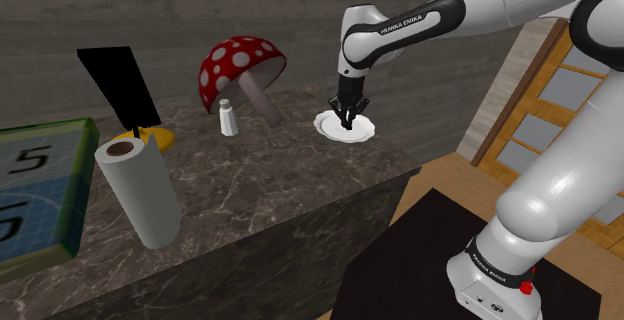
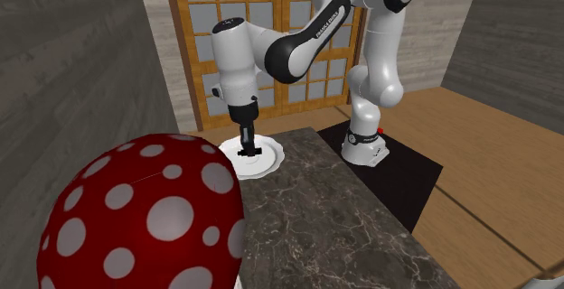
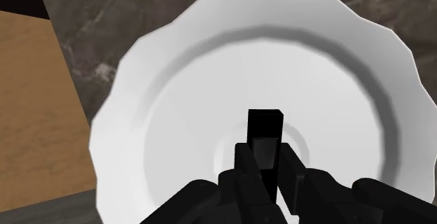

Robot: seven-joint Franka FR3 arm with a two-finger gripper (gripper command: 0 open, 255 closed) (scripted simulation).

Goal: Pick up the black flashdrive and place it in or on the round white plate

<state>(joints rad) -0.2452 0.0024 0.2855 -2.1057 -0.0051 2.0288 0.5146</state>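
A round white plate (image 3: 210, 82) with a scalloped rim lies on the dark marble counter (image 1: 260, 188), near its corner. My black gripper (image 3: 264, 168) hangs straight over the plate's middle, shut on a small black flashdrive (image 3: 265, 128) that sticks out sideways from the fingertips over the plate. In the shoulder view the gripper (image 1: 346, 118) stands just above the plate (image 1: 328, 124). The second exterior view has the gripper (image 2: 247, 150) pointing down with its tips at the plate (image 2: 268, 161). Whether the flashdrive touches the plate I cannot tell.
A red mushroom with white dots (image 1: 235, 68), a small white shaker (image 1: 227, 118), a paper towel roll (image 1: 138, 190), a black panel on a yellow base (image 1: 120, 88) and a green-edged board (image 1: 40, 183) share the counter. Wooden floor (image 3: 35, 103) lies beyond the counter's edge beside the plate.
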